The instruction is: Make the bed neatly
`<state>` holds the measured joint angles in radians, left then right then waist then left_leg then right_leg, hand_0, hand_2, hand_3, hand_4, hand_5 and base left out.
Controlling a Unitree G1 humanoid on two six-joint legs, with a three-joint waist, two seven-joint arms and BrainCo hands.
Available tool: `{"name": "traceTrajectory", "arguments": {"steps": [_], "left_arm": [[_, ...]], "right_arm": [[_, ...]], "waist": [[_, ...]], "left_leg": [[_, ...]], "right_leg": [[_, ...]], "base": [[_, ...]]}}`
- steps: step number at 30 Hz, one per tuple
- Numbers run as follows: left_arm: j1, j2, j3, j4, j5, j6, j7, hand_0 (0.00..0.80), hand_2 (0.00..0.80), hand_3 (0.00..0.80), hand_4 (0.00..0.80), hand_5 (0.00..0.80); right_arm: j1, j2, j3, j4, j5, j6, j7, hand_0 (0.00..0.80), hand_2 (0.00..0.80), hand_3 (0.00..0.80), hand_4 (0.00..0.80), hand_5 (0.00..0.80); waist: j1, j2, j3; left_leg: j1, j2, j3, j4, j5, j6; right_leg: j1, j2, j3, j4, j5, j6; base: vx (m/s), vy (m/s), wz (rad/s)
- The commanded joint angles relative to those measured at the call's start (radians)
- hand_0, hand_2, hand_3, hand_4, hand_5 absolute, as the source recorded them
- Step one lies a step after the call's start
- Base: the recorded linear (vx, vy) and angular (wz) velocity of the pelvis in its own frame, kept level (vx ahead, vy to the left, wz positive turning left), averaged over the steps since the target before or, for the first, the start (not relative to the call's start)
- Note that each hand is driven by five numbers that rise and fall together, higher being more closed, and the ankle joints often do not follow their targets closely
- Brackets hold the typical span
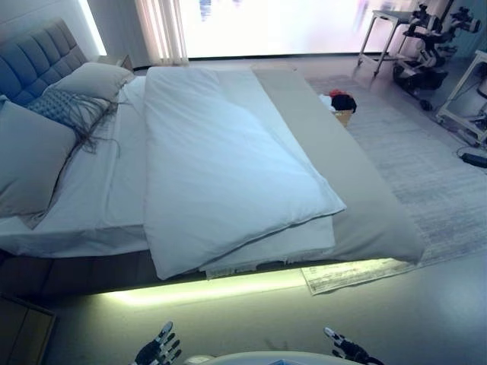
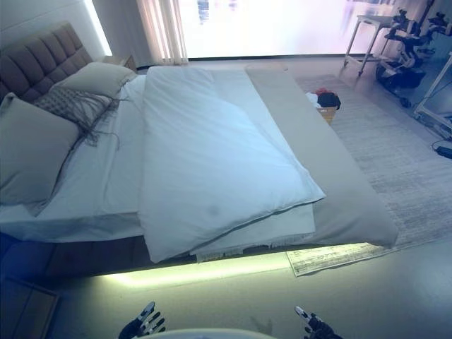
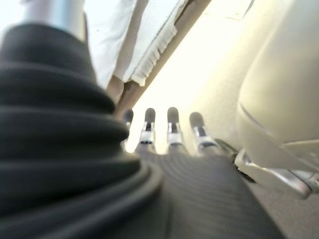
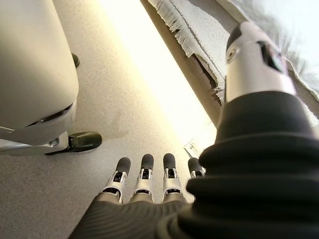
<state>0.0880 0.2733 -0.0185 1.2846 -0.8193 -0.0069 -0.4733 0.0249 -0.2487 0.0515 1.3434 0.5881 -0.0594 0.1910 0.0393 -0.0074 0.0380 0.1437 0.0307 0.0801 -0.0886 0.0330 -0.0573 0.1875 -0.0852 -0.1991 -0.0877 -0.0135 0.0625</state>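
The bed (image 1: 114, 209) lies across the view with its padded headboard (image 1: 34, 65) at the left. A white duvet (image 1: 228, 167) covers its middle and foot half, folded double, its near edge hanging over the side. A beige blanket (image 1: 358, 190) lies along the foot end. Pillows (image 1: 30, 152) and a fringed cushion (image 1: 68, 110) are piled at the head. My left hand (image 1: 158, 350) and right hand (image 1: 342, 348) hang low in front of the bed, both open and empty, apart from the bedding. Their straight fingers show in the left wrist view (image 3: 169, 124) and the right wrist view (image 4: 144, 174).
A patterned rug (image 1: 426, 167) runs beside the bed's foot, with a small basket holding red and black things (image 1: 341, 105) on it. A table (image 1: 384, 34) and equipment stand at the far right. A wooden nightstand (image 1: 23, 331) is at the near left. A lit strip glows under the bed.
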Motion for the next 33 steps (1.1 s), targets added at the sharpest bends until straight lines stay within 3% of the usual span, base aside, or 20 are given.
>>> {"name": "traceTrajectory", "arguments": {"steps": [1, 17, 27, 31, 33], "left_arm": [[-0.081, -0.038, 0.0, 0.057, -0.017, -0.005, -0.02, 0.0, 0.0, 0.0, 0.0, 0.0], [-0.081, -0.034, 0.02, 0.06, -0.05, -0.033, -0.004, 0.0, 0.0, 0.0, 0.0, 0.0], [-0.098, -0.034, 0.023, 0.066, -0.048, -0.01, 0.053, 0.0, 0.0, 0.0, 0.0, 0.0], [-0.093, -0.033, 0.046, 0.082, -0.011, 0.008, 0.094, 0.0, 0.0, 0.0, 0.0, 0.0], [-0.101, -0.028, 0.055, 0.089, 0.007, 0.006, 0.101, 0.0, 0.0, 0.0, 0.0, 0.0]], "right_arm": [[-0.087, -0.005, 0.005, 0.059, 0.001, -0.018, -0.003, 0.0, 0.0, 0.0, 0.0, 0.0], [-0.088, -0.001, 0.005, 0.063, 0.007, -0.02, 0.0, 0.0, 0.0, 0.0, 0.0, 0.0], [-0.107, -0.008, 0.013, 0.055, 0.011, 0.0, -0.008, 0.0, 0.0, 0.0, 0.0, 0.0], [-0.113, -0.006, -0.002, 0.062, 0.037, 0.002, -0.009, 0.0, 0.0, 0.0, 0.0, 0.0], [-0.118, -0.004, 0.002, 0.06, 0.05, 0.002, -0.009, 0.0, 0.0, 0.0, 0.0, 0.0]], "waist": [[-0.007, 0.009, 0.023], [0.002, 0.003, 0.022], [-0.004, 0.009, 0.037], [-0.007, 0.008, 0.04], [-0.012, 0.002, 0.061]], "left_leg": [[0.027, -0.058, 0.048, 0.001, -0.083, 0.052], [0.027, -0.06, 0.044, 0.001, -0.082, 0.054], [0.029, -0.058, 0.047, 0.001, -0.079, 0.055], [0.042, -0.056, 0.049, 0.001, -0.077, 0.06], [0.018, -0.051, 0.053, 0.083, -0.091, 0.058]], "right_leg": [[-0.024, 0.021, -0.013, 0.008, 0.03, 0.024], [-0.021, 0.021, -0.018, 0.01, 0.027, 0.023], [-0.024, 0.023, -0.014, 0.019, 0.027, 0.021], [-0.033, 0.028, -0.003, 0.068, 0.001, 0.013], [-0.055, 0.029, 0.006, 0.124, -0.021, -0.002]], "base": [[0.0, 0.0, 0.0], [0.0, 0.0, 0.0], [0.003, -0.004, 0.0], [0.067, -0.059, 0.0], [0.041, -0.08, -0.01]]}}
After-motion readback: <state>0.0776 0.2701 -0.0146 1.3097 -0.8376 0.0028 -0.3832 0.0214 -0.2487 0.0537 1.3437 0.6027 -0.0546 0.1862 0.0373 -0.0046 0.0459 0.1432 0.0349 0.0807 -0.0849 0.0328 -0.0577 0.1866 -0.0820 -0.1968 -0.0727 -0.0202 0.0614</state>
